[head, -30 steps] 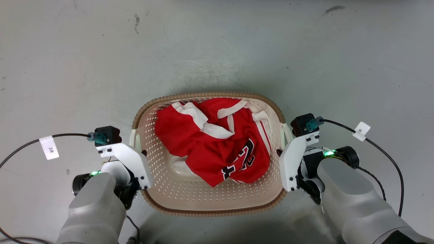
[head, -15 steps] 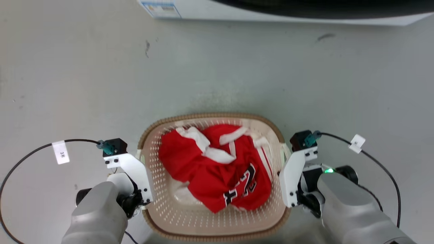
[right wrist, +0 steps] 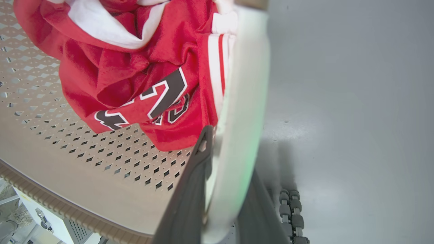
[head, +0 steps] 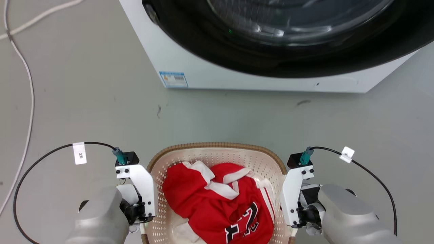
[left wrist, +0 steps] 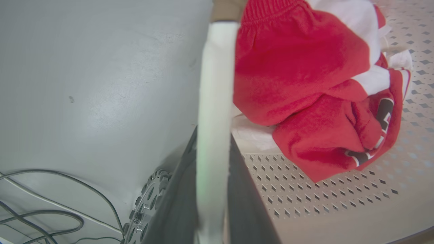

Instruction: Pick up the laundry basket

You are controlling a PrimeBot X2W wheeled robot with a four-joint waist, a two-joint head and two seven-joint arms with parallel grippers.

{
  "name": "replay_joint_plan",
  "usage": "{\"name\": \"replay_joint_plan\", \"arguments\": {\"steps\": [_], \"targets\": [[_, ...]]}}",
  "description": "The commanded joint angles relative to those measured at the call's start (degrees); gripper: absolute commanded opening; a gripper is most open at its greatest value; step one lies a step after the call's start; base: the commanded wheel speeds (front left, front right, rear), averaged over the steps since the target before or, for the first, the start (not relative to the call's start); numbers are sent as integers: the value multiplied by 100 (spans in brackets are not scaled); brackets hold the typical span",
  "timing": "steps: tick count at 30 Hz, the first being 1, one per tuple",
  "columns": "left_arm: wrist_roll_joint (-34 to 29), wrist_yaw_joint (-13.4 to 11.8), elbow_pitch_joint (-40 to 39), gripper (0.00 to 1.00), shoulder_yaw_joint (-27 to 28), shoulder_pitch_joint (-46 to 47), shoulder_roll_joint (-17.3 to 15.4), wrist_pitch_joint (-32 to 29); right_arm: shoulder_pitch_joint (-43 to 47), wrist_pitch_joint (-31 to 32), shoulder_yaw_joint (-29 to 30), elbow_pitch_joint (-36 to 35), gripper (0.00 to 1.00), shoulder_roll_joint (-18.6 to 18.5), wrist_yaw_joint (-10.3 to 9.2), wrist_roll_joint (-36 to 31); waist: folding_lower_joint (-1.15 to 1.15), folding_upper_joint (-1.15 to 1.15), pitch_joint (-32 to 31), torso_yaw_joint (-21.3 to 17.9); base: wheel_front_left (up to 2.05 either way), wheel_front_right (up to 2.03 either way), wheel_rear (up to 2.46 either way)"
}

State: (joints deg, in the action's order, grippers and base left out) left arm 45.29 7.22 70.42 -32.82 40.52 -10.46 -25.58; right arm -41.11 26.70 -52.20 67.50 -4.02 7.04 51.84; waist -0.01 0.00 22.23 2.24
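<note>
in the last 1 second the head view had risen to take in the washing machine [head: 237, 79], yet the laundry basket [head: 217, 147] stayed between the arms, left gripper [left wrist: 212, 189] and right gripper [right wrist: 222, 189] each pinched tight on a side handle, so the lift seemed underway.

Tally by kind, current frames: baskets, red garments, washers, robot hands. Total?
laundry basket: 1
red jersey: 1
washing machine: 1
hands: 2 (left hand, right hand, each clamped on a basket handle)
Total: 5
</note>
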Motion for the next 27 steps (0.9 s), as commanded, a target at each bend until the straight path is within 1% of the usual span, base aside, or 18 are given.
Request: {"name": "replay_joint_plan", "arguments": {"steps": [1, 2, 8, 15, 21, 27], "targets": [[93, 47, -85, 0, -50, -1, 171, -103, 33, 197, -79, -87, 0, 208, 82, 134, 1, 0, -487, -101, 0, 0, 0], [93, 47, -85, 0, -50, -1, 171, -103, 33, 197, -79, -87, 0, 208, 82, 134, 1, 0, -487, -101, 0, 0, 0], [181, 47, -138, 0, -262, 62, 181, -419, -123, 686, -151, 5, 0, 207, 82, 362, 1, 0, -935, -167, 0, 0, 0], [324, 57, -214, 0, -476, 90, 297, -707, -177, 1067, -154, 204, 0, 211, 82, 545, 1, 0, -1410, -277, 0, 0, 0], [513, 60, -257, 0, -628, -59, 386, -965, -63, 1221, -162, 324, 0, 161, 82, 645, 1, 0, -1769, -434, 0, 0, 0], [686, 60, -287, 0, -752, -163, 462, -1153, 3, 1231, -171, 395, 0, 28, 82, 702, 1, 0, -2052, -532, 0, 0, 0]]}}
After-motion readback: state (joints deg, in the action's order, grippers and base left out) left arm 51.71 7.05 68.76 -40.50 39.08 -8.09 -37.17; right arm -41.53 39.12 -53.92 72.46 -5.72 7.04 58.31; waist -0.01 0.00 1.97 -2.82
